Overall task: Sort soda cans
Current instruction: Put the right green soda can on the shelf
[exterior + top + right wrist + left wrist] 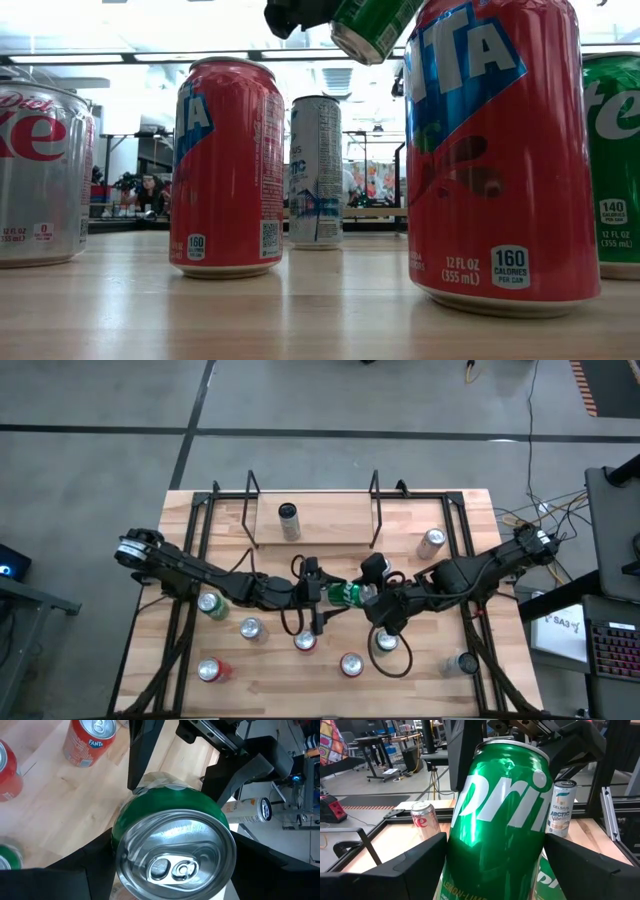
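Above the table's centre, the left gripper (326, 596) at nine o'clock and the right gripper (368, 596) at three o'clock — fingers spread — are both around one green can (347, 594), but only the right one clasps it.

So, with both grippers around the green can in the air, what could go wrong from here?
1. The green can hangs tilted between the left gripper and right gripper; if the right one lets go early, it may slip.
2. Upright cans stand right below, such as a red can; a dropped can could topple them.
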